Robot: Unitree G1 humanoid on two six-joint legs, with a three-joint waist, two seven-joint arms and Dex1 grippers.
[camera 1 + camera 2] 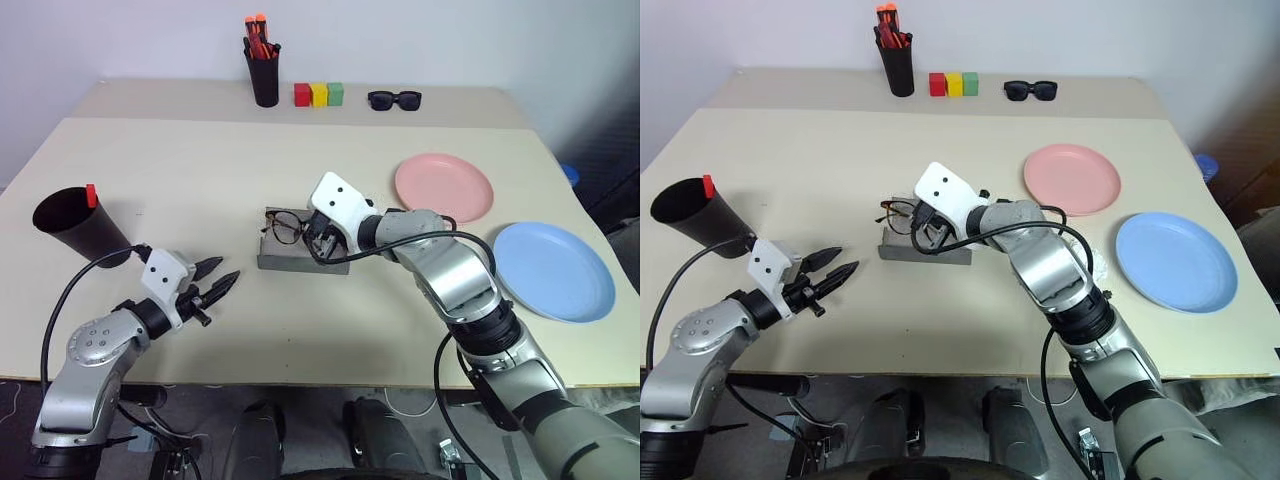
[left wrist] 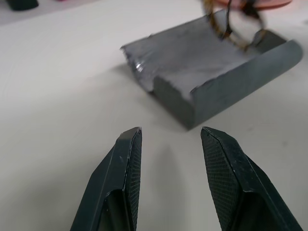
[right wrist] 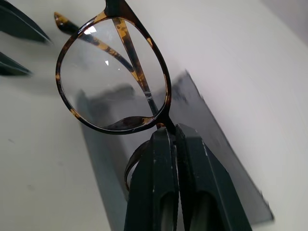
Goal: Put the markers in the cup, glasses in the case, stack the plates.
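Roughly, at this entry your table (image 1: pixel 300 160) filled the frame, with the light blue plate (image 1: pixel 553 270) at right and the pink plate (image 1: pixel 444 187) just above it, apart and unstacked. The large black cup (image 1: pixel 80 226) sat at far left with a red marker cap (image 1: pixel 91 195) poking over its rim; the second marker was not discernible. The grey case (image 1: pixel 300 250) lay open at centre.

Your right gripper (image 3: pixel 174 137) was clenched on the glasses (image 3: pixel 113 77) at the frame's bridge, holding them above the case. Your left gripper (image 1: pixel 222 276) hung released, holding nothing, left of the case.

Judgement: to place well, you would level the frame along the case's long axis, lower until the lenses sit in the tray, then release; the left gripper could steady the case wall. A tilted drop risked the frame catching the rim.

No brand, label or writing was readable anywhere.
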